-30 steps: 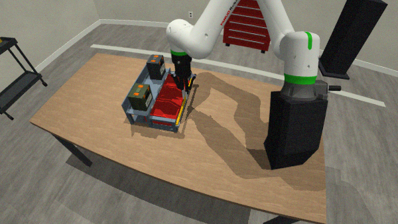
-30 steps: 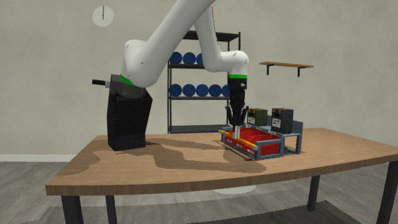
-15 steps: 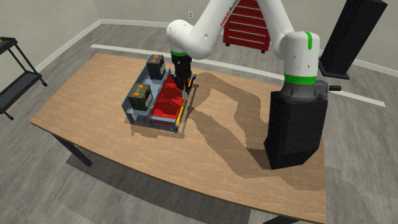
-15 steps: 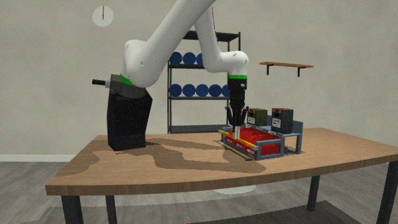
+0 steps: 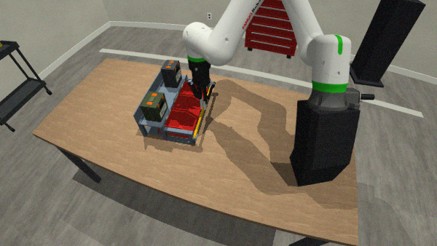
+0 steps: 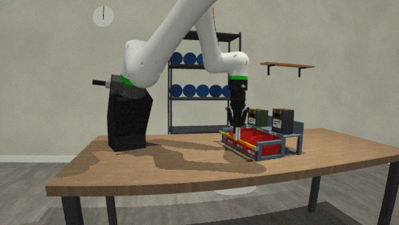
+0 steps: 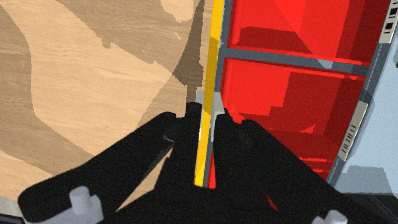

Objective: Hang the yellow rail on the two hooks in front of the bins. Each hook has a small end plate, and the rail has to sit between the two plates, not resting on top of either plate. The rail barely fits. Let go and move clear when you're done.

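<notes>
- Right now the gripper (image 7: 206, 117) is pointing straight down at the front edge of the grey bin frame (image 5: 143, 113), with its black fingers clamped on the yellow rail (image 7: 209, 85).
- From the wrist view, the rail is running as a thin yellow strip between the two fingers and on along the frame's front bar, just beside the red bins (image 7: 295, 75).
- Seen from above, the rail (image 5: 199, 121) is lying along the front of the frame, reaching from the gripper (image 5: 204, 95) toward the near corner; whether it is sitting on the hooks or between their plates, I cannot tell.
- From the side, the gripper (image 6: 237, 128) is holding the rail (image 6: 244, 142) near its left end, and the yellow line is stretching along the frame's front, above the wooden table (image 6: 186, 173).
- Two dark boxes with orange tops, one olive (image 5: 154, 105) and one black (image 5: 171, 73), are standing on the raised back shelf of the frame, behind the red bins (image 5: 183, 109).
- The white arm (image 5: 226, 33) is arching over from its black pedestal (image 5: 324, 145) at the table's far side, casting a long shadow across the wood.
- Behind it a shelf rack (image 6: 170, 100) holding blue rolls is standing against the wall.
</notes>
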Tool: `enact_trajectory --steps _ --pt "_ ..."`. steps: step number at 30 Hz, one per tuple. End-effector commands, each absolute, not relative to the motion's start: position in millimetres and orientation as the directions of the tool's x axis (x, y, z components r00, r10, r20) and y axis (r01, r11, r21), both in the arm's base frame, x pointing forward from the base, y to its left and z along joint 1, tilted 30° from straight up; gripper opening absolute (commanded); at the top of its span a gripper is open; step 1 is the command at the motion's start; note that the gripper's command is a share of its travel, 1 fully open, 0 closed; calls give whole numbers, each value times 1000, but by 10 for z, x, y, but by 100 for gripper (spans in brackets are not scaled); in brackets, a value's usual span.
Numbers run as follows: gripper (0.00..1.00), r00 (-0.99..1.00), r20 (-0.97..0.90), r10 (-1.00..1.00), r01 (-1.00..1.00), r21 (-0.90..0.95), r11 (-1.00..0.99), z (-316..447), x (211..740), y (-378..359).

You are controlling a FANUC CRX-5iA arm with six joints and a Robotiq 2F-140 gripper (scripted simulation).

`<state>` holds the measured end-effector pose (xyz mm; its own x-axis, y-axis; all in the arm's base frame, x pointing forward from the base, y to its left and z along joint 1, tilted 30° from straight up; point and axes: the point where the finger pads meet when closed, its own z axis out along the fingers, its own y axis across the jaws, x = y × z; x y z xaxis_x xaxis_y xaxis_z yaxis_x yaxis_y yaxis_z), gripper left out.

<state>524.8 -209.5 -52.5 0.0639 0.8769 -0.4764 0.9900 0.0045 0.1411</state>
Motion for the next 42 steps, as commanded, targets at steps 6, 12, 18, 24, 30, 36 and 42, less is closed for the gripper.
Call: enact_trajectory --steps 6,12,18,24,30,36,42 --pt "0 64 -476 877 990 141 5 -528 5250 -2097" --pt "30 64 -477 877 990 142 5 -523 5250 -2096" --pt "30 64 -477 877 990 142 5 -523 5250 -2096" --pt "30 64 -477 877 990 142 5 -523 5250 -2096" --pt "30 64 -477 877 990 142 5 -523 5250 -2096" --pt "30 64 -477 877 990 142 5 -523 5250 -2096" --pt "30 64 -477 877 990 142 5 -523 5250 -2096"
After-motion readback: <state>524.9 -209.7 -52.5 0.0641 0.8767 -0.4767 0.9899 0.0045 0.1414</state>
